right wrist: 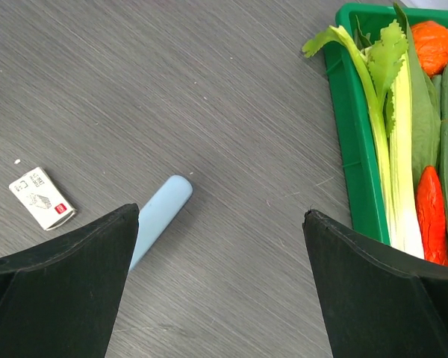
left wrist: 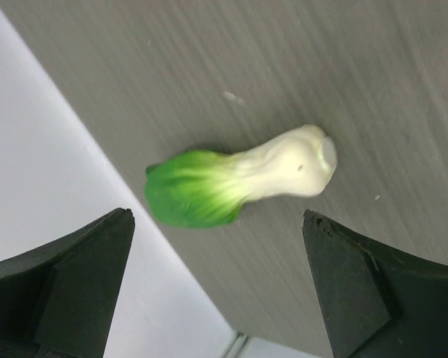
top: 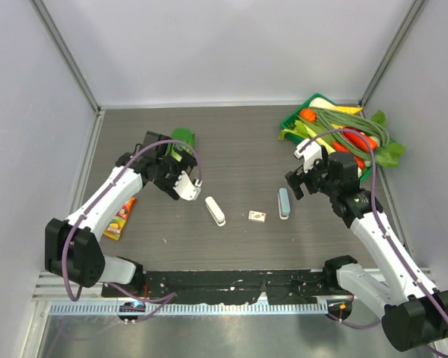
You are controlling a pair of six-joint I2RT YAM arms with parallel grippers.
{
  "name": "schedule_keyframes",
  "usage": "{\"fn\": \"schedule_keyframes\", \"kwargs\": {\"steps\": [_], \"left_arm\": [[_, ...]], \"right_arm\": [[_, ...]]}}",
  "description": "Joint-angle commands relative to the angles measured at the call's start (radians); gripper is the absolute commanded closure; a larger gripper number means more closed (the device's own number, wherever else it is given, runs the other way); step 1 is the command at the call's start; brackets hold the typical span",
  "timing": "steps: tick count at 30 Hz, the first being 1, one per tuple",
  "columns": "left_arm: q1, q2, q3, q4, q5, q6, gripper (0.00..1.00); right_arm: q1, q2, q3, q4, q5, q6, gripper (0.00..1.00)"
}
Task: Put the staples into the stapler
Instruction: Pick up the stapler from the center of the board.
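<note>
- We see the left fingers (left wrist: 67,283) spread wide and empty, aimed at a toy bok choy (left wrist: 231,183) by the wall; neither task item shows in the left wrist view
- The stapler (top: 215,211) lies flat on the desk (top: 239,156), shut, toward the near edge and to the right of the left arm's wrist, its long axis running diagonally from far-left to near-right
- The staples (right wrist: 42,198) sit just right of the stapler, apart from it, with a pale blue bar (right wrist: 158,216) beyond them
- The right fingers (right wrist: 373,291) are likewise open and hold nothing, hanging over bare desk between the bar and the green tray (right wrist: 355,149); the box lies off their left side
- We judge the left arm nearer the stapler and the right arm nearer the staples; the left wrist would have to swing back toward the centre
</note>
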Motion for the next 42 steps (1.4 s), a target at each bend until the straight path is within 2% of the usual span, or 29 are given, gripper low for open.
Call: {"fn": "schedule_keyframes", "kwargs": {"steps": [1, 6, 9, 12, 21, 29, 32, 33, 36, 42], "left_arm": [[-0.055, 0.010, 0.036, -0.098, 0.109, -0.028, 0.00], [-0.133, 0.027, 0.014, -0.215, 0.186, -0.034, 0.00], [-0.224, 0.053, -0.026, -0.187, 0.173, -0.053, 0.00], [-0.267, 0.092, -0.044, -0.167, 0.174, -0.068, 0.00], [-0.314, 0.236, -0.009, -0.117, 0.189, -0.088, 0.00], [-0.357, 0.329, 0.043, -0.074, 0.192, -0.165, 0.03], [-0.365, 0.348, 0.045, -0.048, 0.197, -0.211, 0.09], [-0.365, 0.348, 0.043, -0.040, 0.197, -0.221, 0.16], [-0.367, 0.348, 0.025, -0.009, 0.197, -0.251, 0.28], [-0.367, 0.340, -0.009, 0.012, 0.199, -0.267, 0.45]], "right_arm": [[-0.003, 0.011, 0.008, 0.035, 0.013, -0.017, 0.03], [-0.021, 0.012, 0.016, 0.029, -0.001, -0.008, 0.03], [-0.035, 0.009, 0.017, 0.025, -0.007, -0.005, 0.03], [-0.047, 0.000, 0.019, 0.025, -0.019, 0.003, 0.03], [-0.053, -0.008, 0.014, 0.023, -0.033, 0.001, 0.03], [-0.052, -0.017, 0.011, 0.023, -0.038, -0.005, 0.03], [-0.052, -0.020, 0.008, 0.022, -0.041, -0.008, 0.03], [-0.052, -0.020, 0.007, 0.023, -0.041, -0.009, 0.03], [-0.052, -0.020, 0.005, 0.023, -0.041, -0.012, 0.03], [-0.052, -0.022, 0.002, 0.026, -0.044, -0.012, 0.03]]}}
